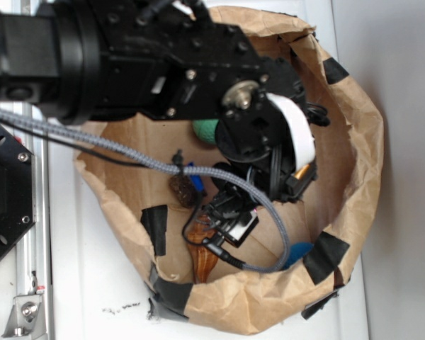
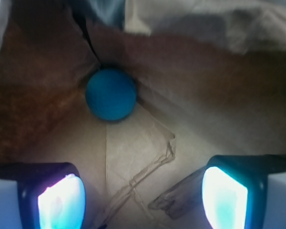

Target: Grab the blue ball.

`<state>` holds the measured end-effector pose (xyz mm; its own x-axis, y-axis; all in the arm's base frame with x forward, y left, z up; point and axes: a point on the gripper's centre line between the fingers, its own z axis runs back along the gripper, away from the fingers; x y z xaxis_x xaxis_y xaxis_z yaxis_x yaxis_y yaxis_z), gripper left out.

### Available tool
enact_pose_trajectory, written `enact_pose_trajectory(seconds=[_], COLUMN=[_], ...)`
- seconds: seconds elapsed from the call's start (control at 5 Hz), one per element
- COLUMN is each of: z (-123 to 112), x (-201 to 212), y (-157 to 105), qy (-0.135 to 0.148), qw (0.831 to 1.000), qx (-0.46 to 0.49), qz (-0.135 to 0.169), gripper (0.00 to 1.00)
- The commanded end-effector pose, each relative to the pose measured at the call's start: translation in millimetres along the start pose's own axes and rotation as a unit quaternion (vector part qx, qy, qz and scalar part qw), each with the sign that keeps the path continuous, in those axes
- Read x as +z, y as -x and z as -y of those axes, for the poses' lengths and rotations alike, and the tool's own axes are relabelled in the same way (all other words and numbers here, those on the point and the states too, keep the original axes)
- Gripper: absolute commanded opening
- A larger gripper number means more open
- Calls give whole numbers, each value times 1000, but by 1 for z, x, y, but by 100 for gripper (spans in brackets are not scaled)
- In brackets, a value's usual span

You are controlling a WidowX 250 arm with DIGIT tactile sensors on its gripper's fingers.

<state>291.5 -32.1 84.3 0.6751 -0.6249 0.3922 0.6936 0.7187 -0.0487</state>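
1. Blue ball (image 2: 110, 94), small, round and matte, sat ahead of the hand (image 2: 143, 195), wedged where the brown paper bag's wall (image 2: 190, 95) met its floor.
2. Hand was spread wide, empty, likely lined up to close around it.

One blue ball (image 2: 110, 94), one green ball (image 1: 205, 129), one paper bag (image 1: 354, 163).

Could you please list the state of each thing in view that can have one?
gripper: open, empty, fingers spread wide, short of the ball.
blue ball: free, resting on the bag floor against the paper wall.
green ball: free, mostly hidden behind the arm.
paper bag: open, rim rolled down and taped.
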Motion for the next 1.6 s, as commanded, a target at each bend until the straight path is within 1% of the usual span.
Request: enact_pose_trajectory(seconds=[0.0,0.2,0.4,0.6,0.8,1.0,1.2,1.4], z=[19,34,38,38,29,29,49,44], x=[-20,-28,-38,-49,-62,-66,-63,-62], y=[-15,-24,-28,-38,-49,-54,-50,-51], qy=[5,21,13,8,14,12,20,26], qw=[999,997,998,997,996,995,992,992], qx=[-37,-61,-60,-55,-59,-65,-58,-48], qz=[22,31,31,45,57,73,110,116], gripper=[100,100,100,100,100,100,100,0])
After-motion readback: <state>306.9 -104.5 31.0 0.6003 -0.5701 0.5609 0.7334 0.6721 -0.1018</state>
